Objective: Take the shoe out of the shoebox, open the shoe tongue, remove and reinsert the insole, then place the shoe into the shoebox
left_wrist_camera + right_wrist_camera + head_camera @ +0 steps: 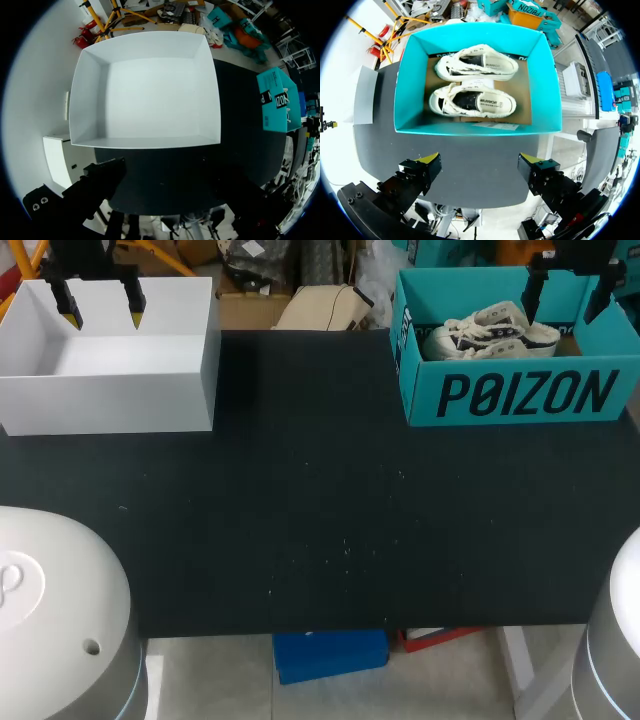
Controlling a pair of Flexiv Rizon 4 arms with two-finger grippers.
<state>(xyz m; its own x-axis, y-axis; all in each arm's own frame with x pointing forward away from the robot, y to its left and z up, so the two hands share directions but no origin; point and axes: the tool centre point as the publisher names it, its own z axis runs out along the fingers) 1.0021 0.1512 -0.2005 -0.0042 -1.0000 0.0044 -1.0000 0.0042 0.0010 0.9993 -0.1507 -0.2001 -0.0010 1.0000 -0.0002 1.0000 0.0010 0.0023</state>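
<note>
Over at the desk's far left corner, my left gripper (101, 310) hangs above the white box (110, 400), fingers apart and empty. At the far right corner my right gripper (480, 161), the closer one, hangs over the shoebox (547, 85), fingers spread, holding nothing. Inside, the nearer shoe (472, 102) lies ahead, long axis parallel to my fingertip line, so I'd turn the wrist first.

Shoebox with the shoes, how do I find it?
Look at the black table: two boxes sit along its far edge. The shoebox is at the far right corner, below the right gripper. It is teal with two cream shoes inside, while the other box is plain white.
</note>
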